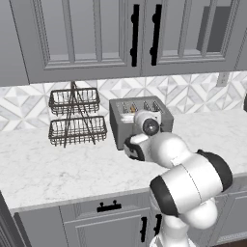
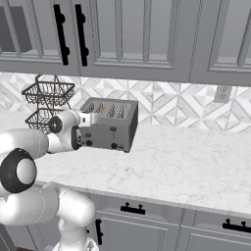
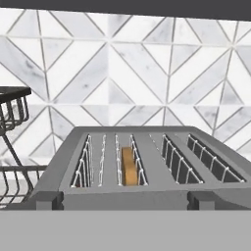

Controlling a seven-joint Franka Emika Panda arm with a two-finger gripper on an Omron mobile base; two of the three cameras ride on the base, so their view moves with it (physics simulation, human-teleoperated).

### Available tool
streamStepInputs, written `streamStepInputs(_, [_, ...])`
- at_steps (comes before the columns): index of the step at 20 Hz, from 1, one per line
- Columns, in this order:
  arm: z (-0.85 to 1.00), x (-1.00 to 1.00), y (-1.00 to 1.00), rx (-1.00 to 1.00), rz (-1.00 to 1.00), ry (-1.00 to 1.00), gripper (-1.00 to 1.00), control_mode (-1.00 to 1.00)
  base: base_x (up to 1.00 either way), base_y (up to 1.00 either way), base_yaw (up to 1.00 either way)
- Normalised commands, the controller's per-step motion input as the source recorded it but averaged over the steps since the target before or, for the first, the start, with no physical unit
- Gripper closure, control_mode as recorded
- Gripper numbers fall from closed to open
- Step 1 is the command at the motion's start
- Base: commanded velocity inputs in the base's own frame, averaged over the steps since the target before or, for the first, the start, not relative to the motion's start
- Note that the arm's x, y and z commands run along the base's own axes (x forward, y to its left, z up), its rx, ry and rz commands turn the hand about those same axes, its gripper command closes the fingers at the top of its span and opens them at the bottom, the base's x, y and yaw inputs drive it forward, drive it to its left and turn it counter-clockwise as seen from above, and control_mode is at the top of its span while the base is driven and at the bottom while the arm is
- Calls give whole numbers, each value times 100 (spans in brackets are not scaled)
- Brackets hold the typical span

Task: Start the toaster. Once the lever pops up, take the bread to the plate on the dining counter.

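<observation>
The grey four-slot toaster stands on the marble worktop against the tiled wall. The bread sits low in its second slot from the left, a golden edge showing between the wires. My gripper is open at the toaster's front top edge, its dark fingertips set wide apart with nothing between them. In the left base view my white wrist covers the toaster's front face, so the levers are hidden there. The plate and the dining counter are out of view.
A dark two-tier wire basket rack stands just left of the toaster. Grey wall cabinets hang above it. The marble worktop stretches to the right, with a wall outlet above.
</observation>
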Motion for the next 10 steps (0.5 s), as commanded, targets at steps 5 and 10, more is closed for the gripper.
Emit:
streamStepInputs(5, [1,7,0,0,8,4,-100,-100,0,0,0])
streamStepInputs(10, [1,9,-7,0,11,0,-100,-100,0,0,0])
